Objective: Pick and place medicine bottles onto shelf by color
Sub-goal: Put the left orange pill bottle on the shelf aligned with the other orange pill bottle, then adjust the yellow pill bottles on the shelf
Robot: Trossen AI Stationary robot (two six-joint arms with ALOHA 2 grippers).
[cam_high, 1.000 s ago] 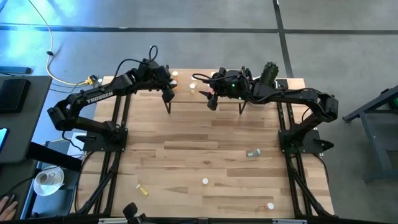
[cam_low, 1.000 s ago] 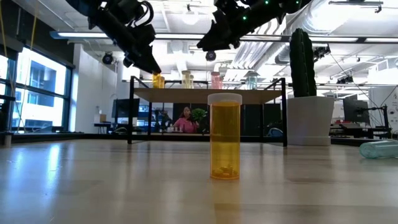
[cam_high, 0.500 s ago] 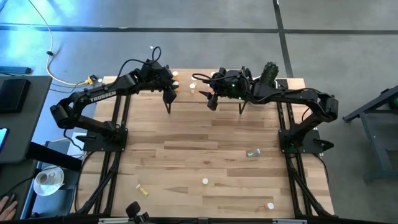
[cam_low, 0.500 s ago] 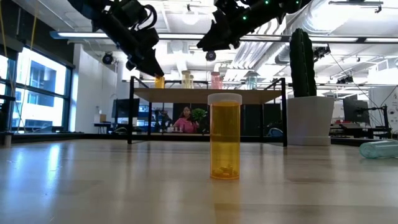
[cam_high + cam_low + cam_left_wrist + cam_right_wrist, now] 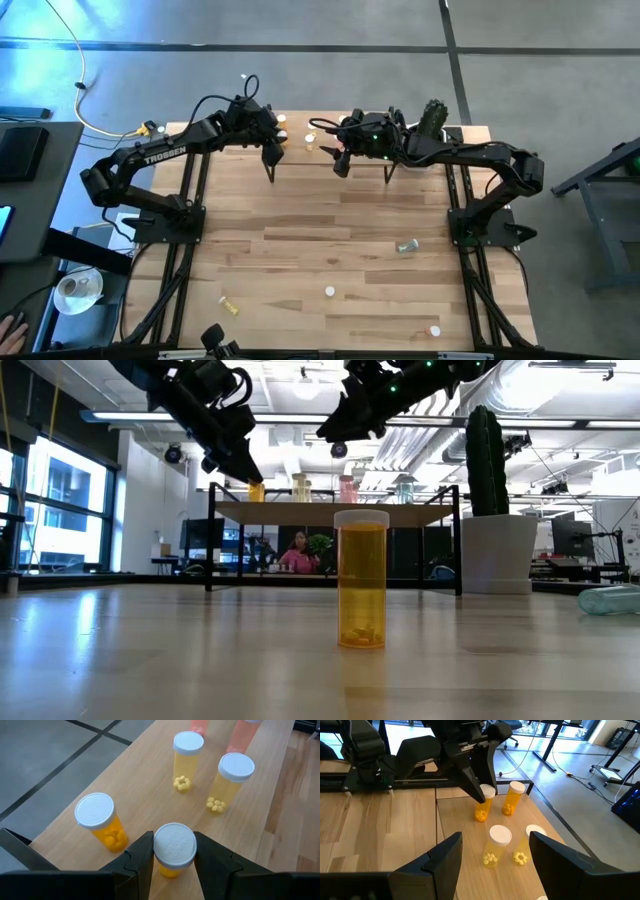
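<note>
The left gripper [image 5: 173,857] is clamping an orange bottle [image 5: 173,851] over the shelf [image 5: 140,785], beside another orange bottle [image 5: 101,821], grouping colors; the right gripper [image 5: 492,852] is hovering, fingers apart.

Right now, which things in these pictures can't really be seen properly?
- Bottles on the shelf, high view: mostly covered by both arms; too small to count.
- Held orange bottle, left wrist view: the left end effector hides its body and its base.
- Pink bottles, left wrist view: cut off by the edge.
- Green bottle, low view: cut off by the edge.
</note>
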